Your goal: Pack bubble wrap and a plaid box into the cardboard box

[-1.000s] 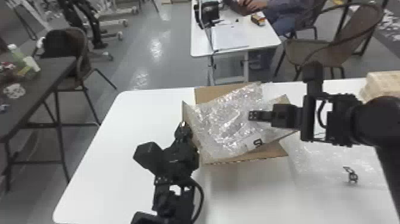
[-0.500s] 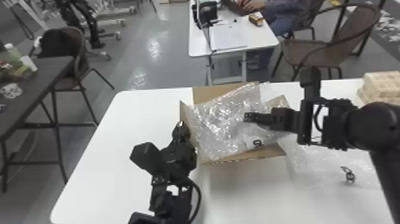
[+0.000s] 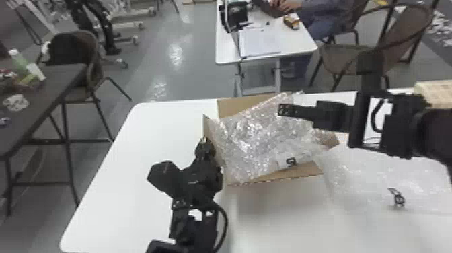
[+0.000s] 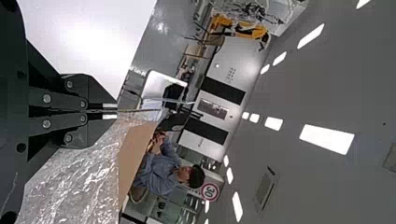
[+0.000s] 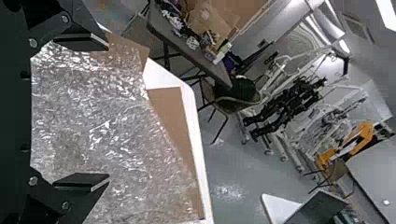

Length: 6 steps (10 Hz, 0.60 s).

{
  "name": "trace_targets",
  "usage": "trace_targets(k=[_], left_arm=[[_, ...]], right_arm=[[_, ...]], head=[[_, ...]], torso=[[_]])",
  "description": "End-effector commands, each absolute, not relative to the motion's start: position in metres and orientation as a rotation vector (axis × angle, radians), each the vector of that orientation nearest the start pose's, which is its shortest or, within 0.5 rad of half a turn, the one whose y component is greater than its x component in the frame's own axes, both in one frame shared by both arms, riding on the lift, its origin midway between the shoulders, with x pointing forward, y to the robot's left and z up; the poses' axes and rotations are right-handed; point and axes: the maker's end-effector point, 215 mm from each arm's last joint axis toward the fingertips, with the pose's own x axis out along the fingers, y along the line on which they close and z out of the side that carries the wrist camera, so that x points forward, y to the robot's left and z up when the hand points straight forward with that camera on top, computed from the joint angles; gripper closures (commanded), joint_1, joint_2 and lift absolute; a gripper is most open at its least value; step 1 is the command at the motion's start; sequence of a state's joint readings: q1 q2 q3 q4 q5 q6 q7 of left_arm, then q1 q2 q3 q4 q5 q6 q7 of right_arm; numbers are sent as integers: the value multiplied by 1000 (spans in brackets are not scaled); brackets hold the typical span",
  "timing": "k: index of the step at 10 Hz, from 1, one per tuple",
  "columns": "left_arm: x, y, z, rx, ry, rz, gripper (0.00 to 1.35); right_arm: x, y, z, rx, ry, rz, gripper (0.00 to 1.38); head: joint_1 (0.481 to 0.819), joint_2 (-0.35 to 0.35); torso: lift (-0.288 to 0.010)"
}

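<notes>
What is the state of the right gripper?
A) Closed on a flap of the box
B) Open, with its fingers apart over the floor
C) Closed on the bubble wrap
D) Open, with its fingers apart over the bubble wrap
D: the right gripper has its fingers wide apart, and the bubble wrap shows between them.

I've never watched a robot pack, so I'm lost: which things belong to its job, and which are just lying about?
Part of the job:
cardboard box
bubble wrap over it
bubble wrap sheet beside it
left gripper, shut on the box's flap
right gripper, open above the wrap
perhaps the pale patterned box

Just lying about:
papers
green bottle
brown chair
</notes>
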State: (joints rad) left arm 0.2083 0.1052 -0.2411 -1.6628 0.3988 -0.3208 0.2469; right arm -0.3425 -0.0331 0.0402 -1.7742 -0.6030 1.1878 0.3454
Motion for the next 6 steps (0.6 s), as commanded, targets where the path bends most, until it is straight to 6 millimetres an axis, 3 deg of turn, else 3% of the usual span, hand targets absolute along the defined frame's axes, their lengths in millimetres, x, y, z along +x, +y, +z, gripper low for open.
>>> trace_targets(k=[1, 2, 3, 4, 6], left_arm=[[515, 198, -345, -377, -91, 75, 1211], [514, 203, -348, -387, -89, 85, 1211], [511, 208, -350, -403, -89, 98, 1211], [510, 213, -351, -405, -90, 107, 1211], [507, 217, -352, -409, -93, 115, 1211]], right_arm=[[570, -56, -238, 329, 402, 731, 282], [577, -100, -221, 201, 260, 642, 286], [577, -131, -218, 182, 113, 624, 286], [570, -167, -221, 154, 3, 561, 286], [541, -245, -242, 58, -80, 382, 286]], head=[[695, 192], [683, 169], [673, 147], [662, 111], [672, 39]], torso=[[-110], [-110], [-110], [-110], [-110]])
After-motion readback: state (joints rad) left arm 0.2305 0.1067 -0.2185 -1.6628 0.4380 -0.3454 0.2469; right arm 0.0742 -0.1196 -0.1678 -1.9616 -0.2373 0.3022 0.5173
